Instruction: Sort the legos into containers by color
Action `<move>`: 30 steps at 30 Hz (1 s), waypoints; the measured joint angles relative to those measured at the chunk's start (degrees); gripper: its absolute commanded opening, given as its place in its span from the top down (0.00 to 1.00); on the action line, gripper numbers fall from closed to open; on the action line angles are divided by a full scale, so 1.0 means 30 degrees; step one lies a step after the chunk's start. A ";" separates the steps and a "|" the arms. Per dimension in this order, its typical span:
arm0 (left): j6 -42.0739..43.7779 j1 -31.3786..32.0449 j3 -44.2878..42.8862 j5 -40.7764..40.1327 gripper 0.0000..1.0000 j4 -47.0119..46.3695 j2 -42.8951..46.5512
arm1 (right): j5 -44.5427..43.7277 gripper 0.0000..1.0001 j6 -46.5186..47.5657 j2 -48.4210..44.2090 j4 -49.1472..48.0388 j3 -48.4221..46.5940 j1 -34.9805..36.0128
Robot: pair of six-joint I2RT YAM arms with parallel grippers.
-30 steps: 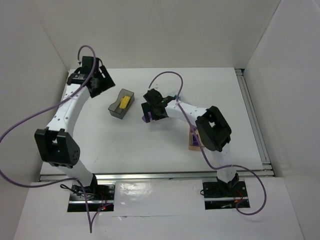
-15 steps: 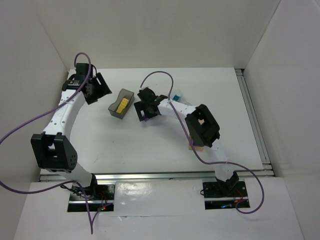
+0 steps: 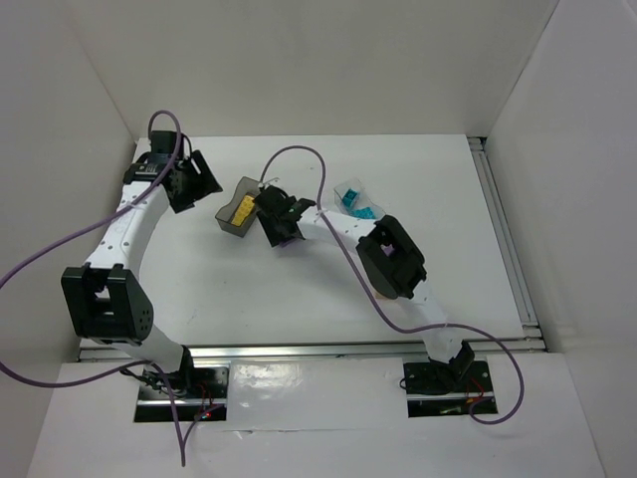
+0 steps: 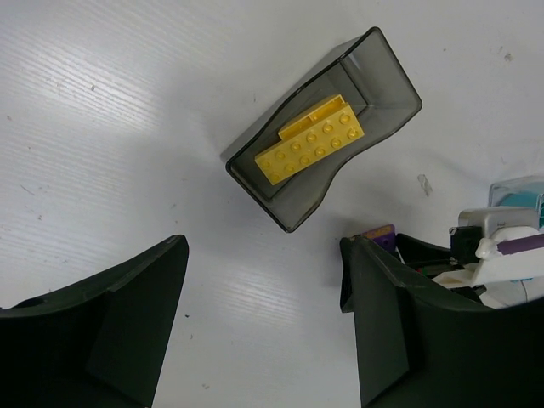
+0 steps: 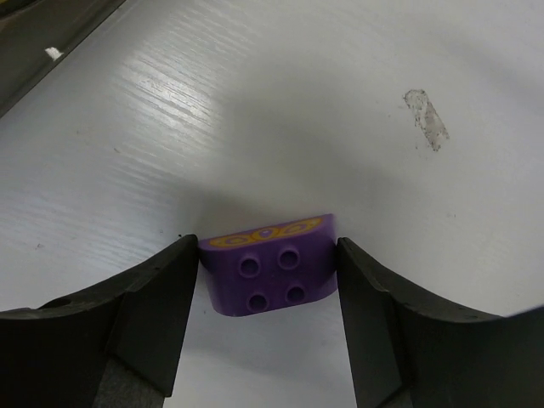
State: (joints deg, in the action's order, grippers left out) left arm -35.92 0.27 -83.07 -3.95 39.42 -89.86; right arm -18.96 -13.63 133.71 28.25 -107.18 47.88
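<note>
A purple lego [image 5: 270,272] with a yellow pattern on one face lies on the white table, studs toward the camera. My right gripper [image 5: 268,248] is shut on it, one finger against each end. From above, that gripper [image 3: 280,229] is just right of the smoky dark grey container [image 3: 227,221], which holds yellow legos [image 3: 242,208]. The left wrist view shows the same container [image 4: 374,51], the yellow legos [image 4: 310,144] and a corner of the purple lego [image 4: 380,232]. My left gripper [image 3: 194,184] hangs open and empty left of the container.
A clear container [image 3: 348,189] holding teal legos [image 3: 356,206] stands right of the right gripper, at the back middle. The right arm's elbow [image 3: 393,259] hangs over the table's right half. White walls close the table at the back and both sides.
The right gripper has travelled left toward the dark grey container and its jaws have closed in onto the purple lego. The left gripper has shifted slightly left and stays open.
</note>
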 measured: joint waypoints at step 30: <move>0.0415 -0.0240 0.1421 0.0619 0.18 -0.0182 0.0925 | -0.4561 0.52 -0.5748 -1.9496 0.0794 1.7209 -0.5552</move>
State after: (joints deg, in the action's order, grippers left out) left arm -34.68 -0.45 -78.81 -2.09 38.87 -87.09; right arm -32.64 -30.87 75.22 30.63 -55.55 31.22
